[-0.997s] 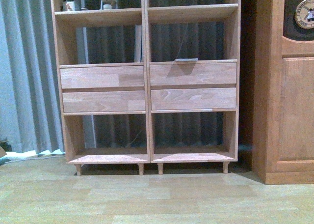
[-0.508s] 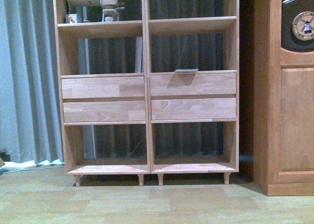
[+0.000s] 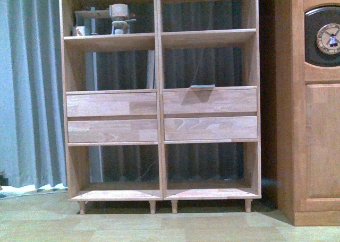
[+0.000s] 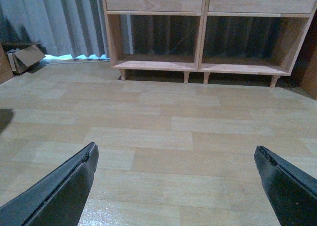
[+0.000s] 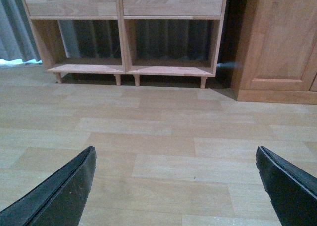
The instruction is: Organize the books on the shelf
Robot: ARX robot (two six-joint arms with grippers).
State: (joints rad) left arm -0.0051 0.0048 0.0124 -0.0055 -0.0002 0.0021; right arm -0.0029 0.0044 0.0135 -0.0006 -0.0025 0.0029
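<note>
The front view has risen, so the shelf (image 3: 158, 146) sits lower in frame and what I judge a flat grey book (image 3: 202, 86) shows just right of centre above the drawers (image 3: 210, 114), while the left pincer (image 4: 174, 147) and right pincer (image 5: 175, 149) gape wide, empty.

A brown wooden cabinet (image 3: 313, 120) with a round clock (image 3: 330, 38) set in its upper panel stands on pale wood-plank flooring (image 3: 170, 226). Well to the cabinet's left, grey-blue pleated curtains (image 3: 29, 93) hang to the floor. The light is dim and cool.
</note>
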